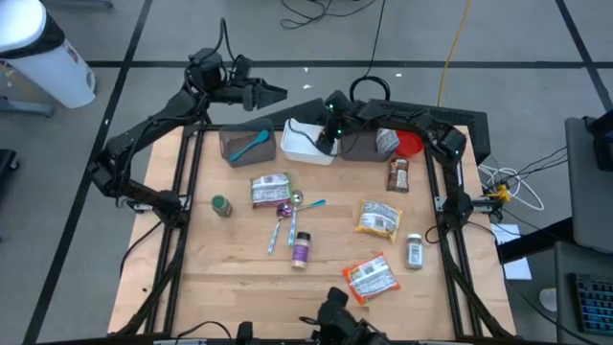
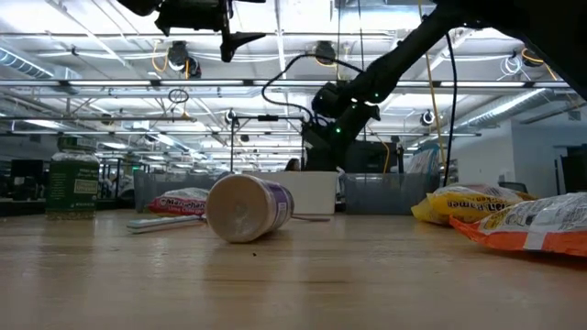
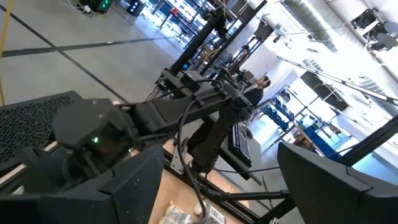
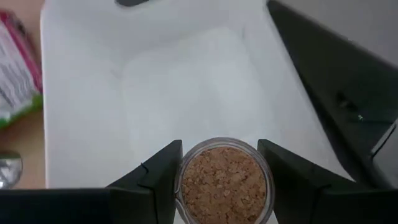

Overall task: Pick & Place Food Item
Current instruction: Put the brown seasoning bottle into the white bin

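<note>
My right gripper (image 4: 219,148) hangs over the white bin (image 4: 186,81) at the table's far middle (image 1: 299,146), shut on a small round jar of brown granules (image 4: 225,183). The jar's round end faces the wrist camera, above the bin's bare inside. In the low view the gripper (image 2: 323,137) stands above the bin (image 2: 312,191). My left gripper (image 1: 278,93) waits open and level, high beyond the table's far left corner, holding nothing. My right gripper pinches the jar between its two fingers (image 4: 158,177), one on each side of its round wall (image 4: 186,180). The fingers slant down from the table's right side toward the bin. The jar is lifted clear, over the bin's inside.
Grey bins flank the white one: one with a teal spoon (image 1: 247,146), one with packets (image 1: 369,144). Food packets (image 1: 270,188) (image 1: 377,218) (image 1: 370,279), spice jars (image 1: 397,174) (image 1: 414,251), spoons and a purple-labelled jar (image 2: 248,208) lie across the tabletop.
</note>
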Motion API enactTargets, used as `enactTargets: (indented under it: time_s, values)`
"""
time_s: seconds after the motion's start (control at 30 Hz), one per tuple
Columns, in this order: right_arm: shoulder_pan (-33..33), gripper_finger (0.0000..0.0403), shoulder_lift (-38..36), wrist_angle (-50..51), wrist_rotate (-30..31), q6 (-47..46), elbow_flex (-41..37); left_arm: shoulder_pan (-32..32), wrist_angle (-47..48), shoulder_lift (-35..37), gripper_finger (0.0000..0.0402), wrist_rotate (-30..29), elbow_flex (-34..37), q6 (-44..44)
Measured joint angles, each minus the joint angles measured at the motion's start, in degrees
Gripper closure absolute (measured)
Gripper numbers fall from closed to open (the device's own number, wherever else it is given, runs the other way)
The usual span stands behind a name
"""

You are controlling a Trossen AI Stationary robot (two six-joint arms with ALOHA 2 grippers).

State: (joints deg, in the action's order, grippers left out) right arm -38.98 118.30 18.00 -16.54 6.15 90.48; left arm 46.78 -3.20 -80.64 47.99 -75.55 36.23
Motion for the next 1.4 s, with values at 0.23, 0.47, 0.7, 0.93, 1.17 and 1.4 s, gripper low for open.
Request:
enactTargets:
  time_s: [0.23,0.47,0.7,0.93,1.17,1.4]
  values:
    - [0.60,0.0223,1.93,-0.86,1.97,0.84,0.26,0.00,0.13,0.00,0.0082,-0.04,0.02,0.00]
    - [0.61,0.0223,2.53,-0.73,3.28,1.44,0.17,0.00,0.42,-0.02,0.0088,-0.12,0.02,-0.12]
    - [0.62,0.0223,2.56,-0.83,3.35,3.30,0.17,-0.01,0.44,-0.02,0.0086,-1.39,0.02,-0.57]
    - [0.92,0.0223,2.56,-2.94,2.96,5.68,0.17,0.00,0.44,-0.02,0.0085,-1.97,0.02,-0.55]
    - [0.94,0.0223,3.56,-3.23,2.86,6.38,0.22,-0.01,0.43,-0.02,0.0095,-2.02,0.02,-0.50]
    - [1.46,0.0223,3.69,-4.51,4.62,6.71,0.20,0.00,0.43,-0.02,0.0092,-2.14,0.02,-0.39]
